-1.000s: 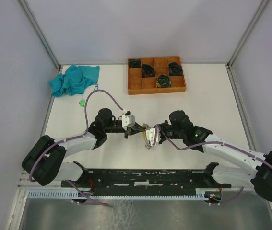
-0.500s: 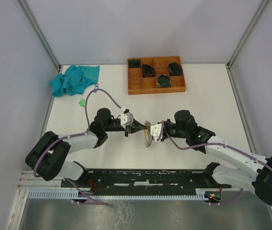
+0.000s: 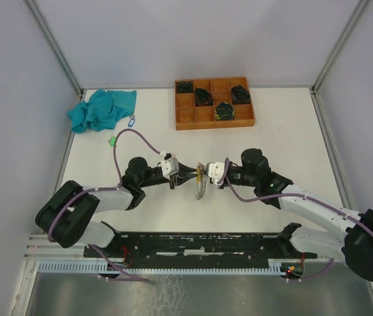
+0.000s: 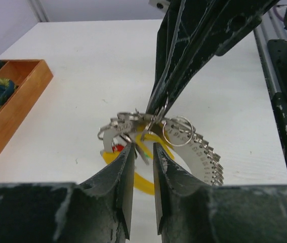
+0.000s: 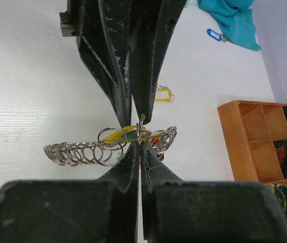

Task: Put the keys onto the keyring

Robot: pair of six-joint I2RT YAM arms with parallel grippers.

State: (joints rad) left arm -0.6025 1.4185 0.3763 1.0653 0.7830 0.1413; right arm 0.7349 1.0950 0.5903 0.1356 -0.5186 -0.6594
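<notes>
1. Table (image 3: 291, 145): white top with pale walls on three sides. Everything we list below stands on it or hangs over it.
2. Left arm (image 3: 107, 197) and right arm (image 3: 311, 207): both reach inward from the near edge. We record their wrists facing each other over the middle of the table.
3. Tray (image 3: 214, 124): orange wood, divided into compartments, at the far edge and well apart from both grippers. Black coiled bundles (image 3: 224, 110) lie in several compartments.
4. Cloth (image 3: 102, 108): teal, crumpled, in the far left corner.
5. Right gripper (image 5: 140, 144): jaws pressed together. We note one upright ring of the bunch pinched at their tips.
6. Left gripper (image 4: 143, 152): jaws parted by a narrow gap, with the tips aimed at the right gripper's tips and just beside them. We cannot tell whether anything touches its pads.
7. Bunch of keyrings (image 5: 77, 153): many small steel rings linked in a curved row, hanging from the right gripper's pinch between the two grippers. We cannot tell whether its lower end rests on the table.
8. Yellow-tagged key (image 4: 139, 183): its tag sits among the rings, just beyond the left gripper's tips and below the right gripper's. We cannot tell whether it is threaded onto a ring.
9. Second yellow-tagged key (image 5: 162, 94): flat on the table near the left gripper, apart from the bunch.
10. Blue-tagged key (image 3: 131, 121): on the table just beside the cloth.
11. Green-tagged key (image 3: 112, 140): on the table near the left edge, well apart from both grippers.
</notes>
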